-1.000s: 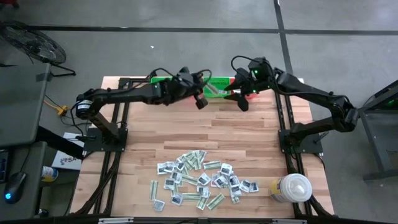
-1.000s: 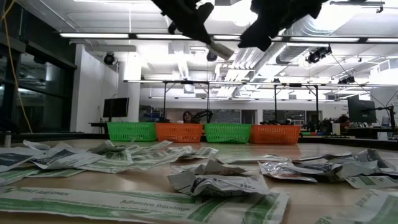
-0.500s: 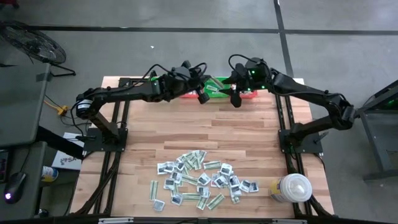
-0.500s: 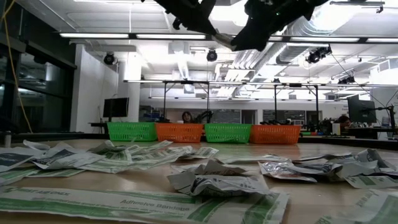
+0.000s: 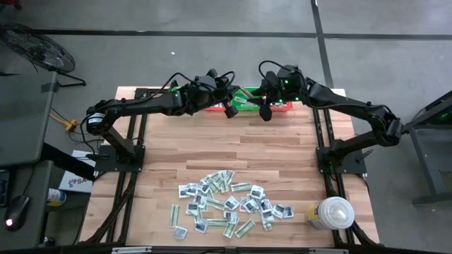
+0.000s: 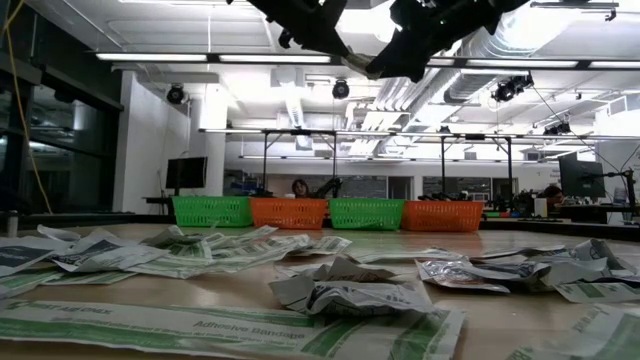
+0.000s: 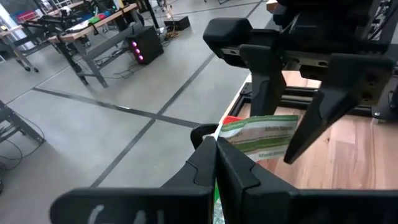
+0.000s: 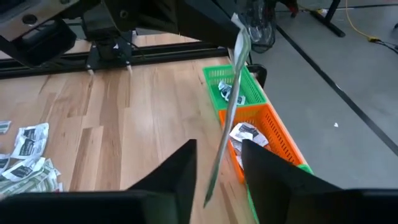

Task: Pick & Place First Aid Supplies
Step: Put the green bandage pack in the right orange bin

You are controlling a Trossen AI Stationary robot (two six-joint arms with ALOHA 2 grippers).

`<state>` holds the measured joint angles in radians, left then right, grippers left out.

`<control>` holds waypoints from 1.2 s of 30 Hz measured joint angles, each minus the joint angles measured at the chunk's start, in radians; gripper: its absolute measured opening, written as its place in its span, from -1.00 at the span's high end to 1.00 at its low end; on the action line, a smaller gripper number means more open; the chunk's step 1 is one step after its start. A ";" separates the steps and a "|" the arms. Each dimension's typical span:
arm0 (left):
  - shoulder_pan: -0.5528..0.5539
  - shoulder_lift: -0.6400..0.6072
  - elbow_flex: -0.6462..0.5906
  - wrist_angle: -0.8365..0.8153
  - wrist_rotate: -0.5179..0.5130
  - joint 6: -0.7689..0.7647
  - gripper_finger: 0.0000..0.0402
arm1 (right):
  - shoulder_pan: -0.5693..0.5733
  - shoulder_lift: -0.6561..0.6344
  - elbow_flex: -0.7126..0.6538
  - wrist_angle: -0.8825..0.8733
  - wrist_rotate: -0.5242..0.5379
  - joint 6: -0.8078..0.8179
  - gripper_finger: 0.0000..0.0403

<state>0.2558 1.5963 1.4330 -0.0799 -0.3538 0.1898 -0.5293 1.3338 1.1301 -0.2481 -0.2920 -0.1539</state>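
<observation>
Overhead, a pale-green strip packet (image 7: 264, 137) is pinched in the closed left pincer (image 5: 229, 111) above the baskets (image 8: 252, 121). It is flanked by the parted fingers of the right pincer (image 5: 265, 111), which are not yet touching it.

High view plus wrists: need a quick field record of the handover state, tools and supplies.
left tool: shut on strip packet, raised over the far edge of the table
right tool: open, fingers either side of the same strip packet, not yet clamped
baskets: green and orange, along the far edge, a few packets inside
packet pile: loose on the near half of the table
white container: upright, near right corner
</observation>
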 joint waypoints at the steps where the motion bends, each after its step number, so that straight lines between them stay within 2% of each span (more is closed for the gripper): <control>1: 0.000 0.000 0.000 0.000 0.000 0.000 1.00 | 0.000 0.000 0.000 0.000 0.000 0.000 0.52; 7: 0.000 0.000 0.000 -0.004 0.005 0.000 1.00 | 0.000 0.000 0.000 -0.001 0.000 0.000 0.95; 19: 0.000 0.000 -0.001 -0.005 0.006 0.057 0.97 | -0.003 0.000 0.000 -0.008 0.012 0.045 0.99; 22: 0.000 0.000 -0.001 0.008 0.013 0.093 0.86 | -0.003 0.000 0.000 -0.029 0.044 0.045 1.00; 27: 0.000 0.000 0.015 -0.006 0.030 0.109 0.53 | -0.039 -0.001 0.000 -0.077 0.069 0.042 1.00; 31: 0.000 -0.011 0.049 -0.097 0.013 0.148 0.30 | -0.089 -0.001 0.000 -0.151 0.125 0.016 1.00; 36: 0.014 -0.058 0.076 -0.216 -0.024 0.172 0.22 | -0.162 0.001 0.000 -0.315 0.235 -0.090 1.00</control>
<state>0.2698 1.5386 1.5090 -0.2955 -0.3777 0.3622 -0.6917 1.3345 1.1305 -0.5634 -0.0575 -0.2442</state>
